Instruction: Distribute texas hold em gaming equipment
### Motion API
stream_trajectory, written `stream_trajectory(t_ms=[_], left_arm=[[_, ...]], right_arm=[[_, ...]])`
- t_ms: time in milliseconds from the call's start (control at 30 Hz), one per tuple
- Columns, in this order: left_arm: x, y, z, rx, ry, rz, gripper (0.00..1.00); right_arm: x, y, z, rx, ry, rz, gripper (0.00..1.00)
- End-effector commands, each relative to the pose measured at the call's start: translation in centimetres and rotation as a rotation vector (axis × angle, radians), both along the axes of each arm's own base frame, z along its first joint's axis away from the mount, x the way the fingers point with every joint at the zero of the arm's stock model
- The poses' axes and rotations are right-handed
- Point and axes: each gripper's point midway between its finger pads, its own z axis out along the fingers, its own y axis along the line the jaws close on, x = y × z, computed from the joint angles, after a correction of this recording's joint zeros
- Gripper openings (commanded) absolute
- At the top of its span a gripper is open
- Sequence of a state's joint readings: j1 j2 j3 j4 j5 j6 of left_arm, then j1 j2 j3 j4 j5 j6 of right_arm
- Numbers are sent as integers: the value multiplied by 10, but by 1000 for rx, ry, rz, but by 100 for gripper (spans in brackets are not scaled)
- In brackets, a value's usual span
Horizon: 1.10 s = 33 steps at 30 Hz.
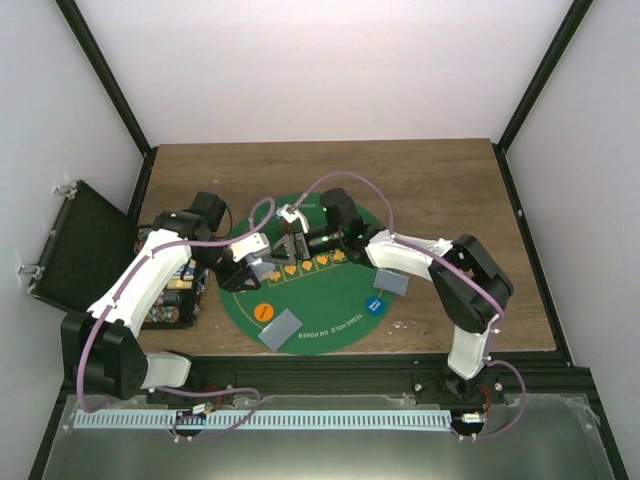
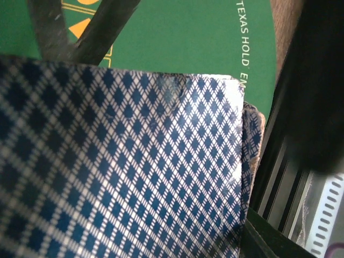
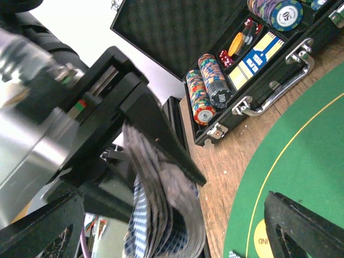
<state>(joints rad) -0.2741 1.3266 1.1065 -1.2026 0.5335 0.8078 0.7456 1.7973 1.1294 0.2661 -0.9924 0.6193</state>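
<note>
Overhead, the green mat (image 1: pixel 330 300) carries two cards and two chips: a near-left grey card (image 1: pixel 281 328), a right grey card (image 1: pixel 391 281), one orange chip (image 1: pixel 263 311) and one blue chip (image 1: pixel 375 305). The right wrist view shows the left gripper (image 1: pixel 248 265) clamped on the deck (image 3: pixel 161 209), the right gripper (image 1: pixel 293 243) with fingers (image 3: pixel 301 231) spread wide, and chip stacks (image 3: pixel 207 88) in the open case (image 3: pixel 161 32). The left wrist view shows the deck's blue diamond back.

Top view: you get bright, even light, soft shadows on tabletop (image 1: pixel 450 180) | left wrist: cards (image 2: pixel 118 161) close, slightly soft | right wrist: upper-left blurred, white backdrop overexposed.
</note>
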Motion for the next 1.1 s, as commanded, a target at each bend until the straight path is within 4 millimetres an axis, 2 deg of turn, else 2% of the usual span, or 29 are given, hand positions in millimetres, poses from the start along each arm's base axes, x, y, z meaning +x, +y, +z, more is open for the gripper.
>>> stream_trajectory(t_ms=[0, 133, 233, 433, 533, 800, 1067], left_arm=[[0, -9, 15, -50, -24, -19, 48], [-1, -12, 19, -73, -32, -23, 47], [0, -11, 19, -68, -36, -21, 46], [3, -7, 16, -44, -55, -11, 44], [4, -6, 14, -37, -55, -8, 44], [5, -4, 10, -23, -60, -3, 44], [8, 2, -5, 23, -56, 14, 44]], right_arm=[[3, 22, 15, 52, -33, 28, 91], [7, 34, 10, 53, -22, 30, 87], [11, 35, 7, 34, -21, 13, 79], [17, 18, -4, -61, -61, -94, 62], [19, 10, -9, -102, -75, -135, 56], [17, 5, -4, -126, -102, -145, 42], [14, 1, 6, -139, -131, -145, 29]])
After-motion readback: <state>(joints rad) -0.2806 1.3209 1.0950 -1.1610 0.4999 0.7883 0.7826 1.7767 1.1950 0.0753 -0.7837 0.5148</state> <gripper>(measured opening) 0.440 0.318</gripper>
